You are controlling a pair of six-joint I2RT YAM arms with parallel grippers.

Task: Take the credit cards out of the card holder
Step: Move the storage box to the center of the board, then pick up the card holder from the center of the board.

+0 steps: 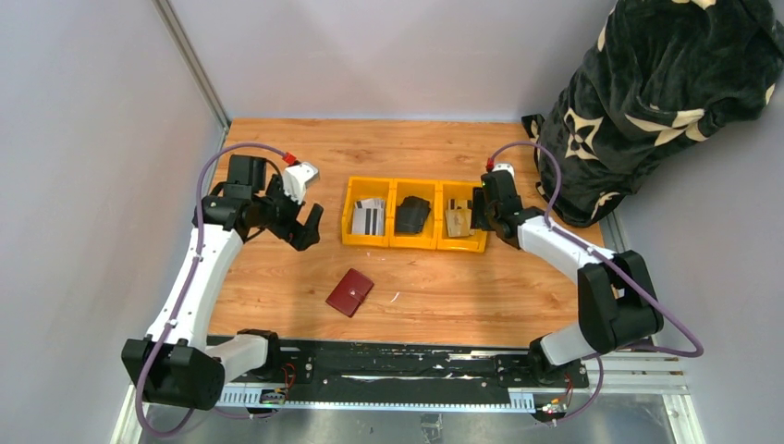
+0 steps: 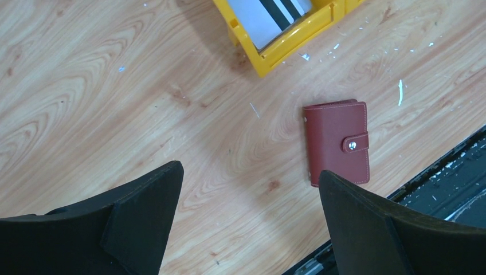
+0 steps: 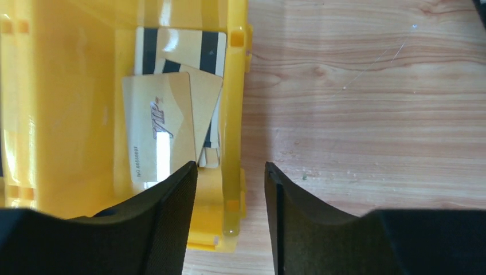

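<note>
The card holder point(image 1: 349, 292), dark red and snapped closed, lies flat on the table in front of the bin; it also shows in the left wrist view point(image 2: 336, 142). White cards with black stripes point(image 1: 368, 218) lie in the bin's left compartment, and one shows in the left wrist view point(image 2: 269, 14). Tan and gold cards point(image 1: 457, 220) lie in the right compartment, seen close in the right wrist view point(image 3: 157, 129). My left gripper point(image 1: 305, 227) is open and empty above the table, left of the holder point(image 2: 250, 172). My right gripper point(image 1: 478, 208) is open over the bin's right wall point(image 3: 229, 169).
The yellow three-part bin point(image 1: 414, 242) stands mid-table, with a black folded item point(image 1: 412, 215) in its middle compartment. Its right wall point(image 3: 232, 114) runs between my right fingers. A dark patterned blanket bundle point(image 1: 656, 102) stands at the back right. A black rail point(image 1: 407, 365) runs along the near edge.
</note>
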